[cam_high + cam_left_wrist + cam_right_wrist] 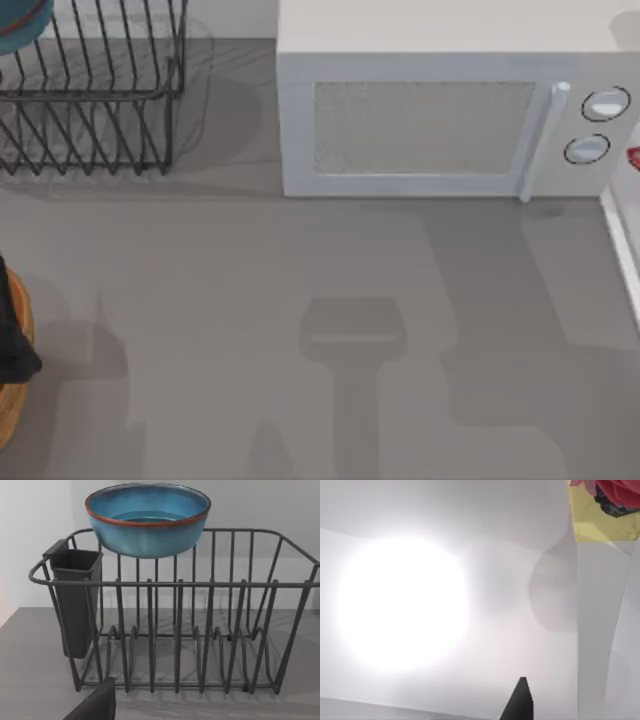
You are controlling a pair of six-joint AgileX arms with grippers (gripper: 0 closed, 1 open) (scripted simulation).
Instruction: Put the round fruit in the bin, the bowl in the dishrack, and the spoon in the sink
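Left wrist view gives you the blue-teal glazed bowl with its thin reddish-brown rim (147,519) sitting upright on the top bars at the back of the black wire dishrack (200,630), beside the rack's dark plastic cutlery cup (75,600). From above, you find that rack at the table's far left, next to a white microwave (440,110). Whether either claw is released or clenched you cannot tell.

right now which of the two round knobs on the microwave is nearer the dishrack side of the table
Both knobs sit at the microwave panel's right end; the lower knob lies slightly further left than the upper knob, so it is marginally nearer the dishrack.
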